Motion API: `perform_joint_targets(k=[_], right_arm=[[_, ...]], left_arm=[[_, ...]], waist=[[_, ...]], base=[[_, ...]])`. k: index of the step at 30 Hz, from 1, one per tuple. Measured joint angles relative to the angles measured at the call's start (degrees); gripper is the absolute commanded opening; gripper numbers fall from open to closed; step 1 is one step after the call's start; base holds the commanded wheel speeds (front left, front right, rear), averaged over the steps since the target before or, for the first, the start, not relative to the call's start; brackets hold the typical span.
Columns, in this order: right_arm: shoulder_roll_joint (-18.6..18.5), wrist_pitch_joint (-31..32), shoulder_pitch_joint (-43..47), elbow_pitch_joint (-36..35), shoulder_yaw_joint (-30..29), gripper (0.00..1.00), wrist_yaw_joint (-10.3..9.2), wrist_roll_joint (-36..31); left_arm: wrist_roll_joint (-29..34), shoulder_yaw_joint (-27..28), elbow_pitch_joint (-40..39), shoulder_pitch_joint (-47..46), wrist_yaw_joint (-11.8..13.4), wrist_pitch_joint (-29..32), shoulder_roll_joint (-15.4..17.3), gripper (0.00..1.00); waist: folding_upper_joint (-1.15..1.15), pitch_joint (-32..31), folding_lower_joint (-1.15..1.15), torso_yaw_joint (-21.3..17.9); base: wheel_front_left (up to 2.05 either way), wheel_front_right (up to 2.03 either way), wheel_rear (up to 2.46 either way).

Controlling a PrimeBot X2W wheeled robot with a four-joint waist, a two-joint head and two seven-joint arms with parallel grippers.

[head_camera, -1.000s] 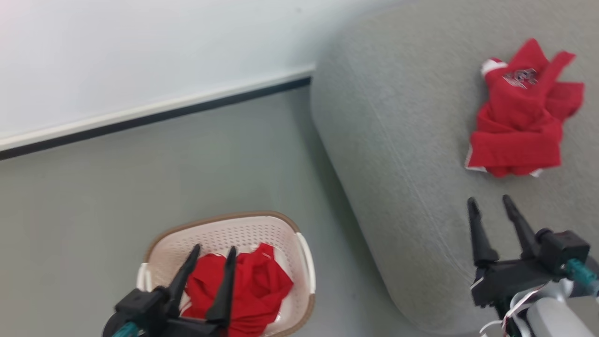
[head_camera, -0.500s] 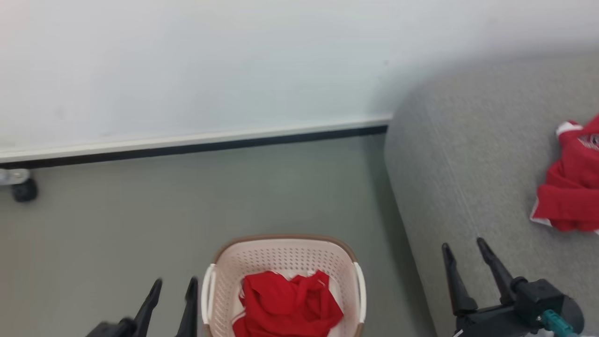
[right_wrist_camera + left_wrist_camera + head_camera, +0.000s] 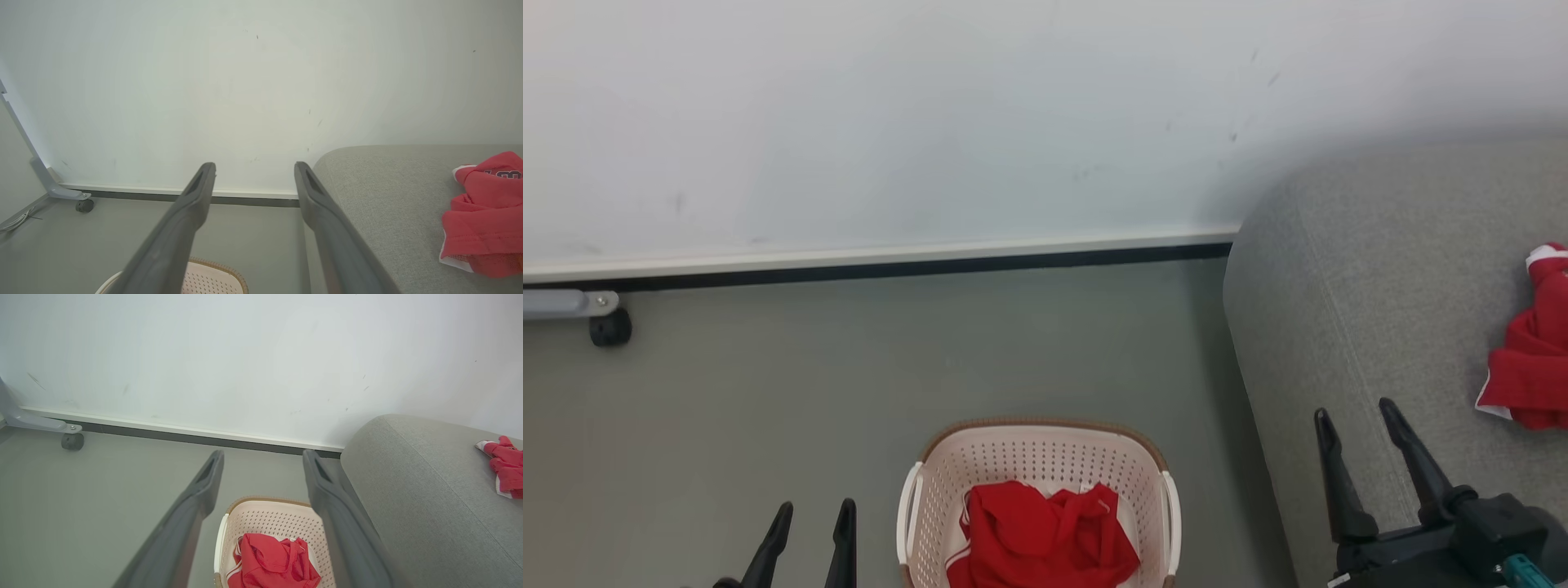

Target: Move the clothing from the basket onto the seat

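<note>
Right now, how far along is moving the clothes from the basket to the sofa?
Done: one red garment lies on the grey sofa. In hand: nothing; the left tool, beside the basket, and the right tool, near the sofa's edge, both stand open and empty. Left: a second red garment sits crumpled in the basket, waiting to be picked up.

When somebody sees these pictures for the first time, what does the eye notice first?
A crumpled red garment in the cream basket, on the floor at the bottom middle of the head view, stands out most against the pale room. A second red garment lies on the grey sofa at the right edge.
</note>
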Motion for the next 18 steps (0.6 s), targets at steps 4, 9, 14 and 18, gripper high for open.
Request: perform_joint_targets(k=[4, 9, 14, 18], right_arm=[[-0.43, 0.0, -0.23, -1.93, -1.24, 1.0, -0.29, -0.52], [-1.03, 0.11, -0.77, -3.76, -3.33, 1.0, -0.48, -0.83], [-1.37, 0.93, -2.82, -5.46, -3.9, 1.0, -0.48, -1.07], [-1.64, 1.87, -5.03, -6.73, -4.0, 1.0, -0.48, -1.42]], left_arm=[[0.14, -0.32, -0.66, -1.45, 0.0, 0.07, -0.04, 1.0], [0.81, -1.8, -0.71, -5.48, -0.05, 1.71, -0.05, 1.0], [2.48, -4.0, 0.55, -11.41, -0.58, 4.78, -0.45, 1.0], [3.42, -6.42, 1.83, -17.17, -0.67, 7.33, -1.88, 1.0]], waist=[[0.01, 2.56, 0.01, -0.43], [0.01, 6.35, 0.01, -1.32], [0.01, 10.37, 0.02, -2.24], [0.01, 13.69, 0.02, -2.88]], base=[[0.0, 0.0, 0.0], [0.0, 0.0, 0.0], [0.0, 0.0, 0.0], [0.0, 0.0, 0.0]])
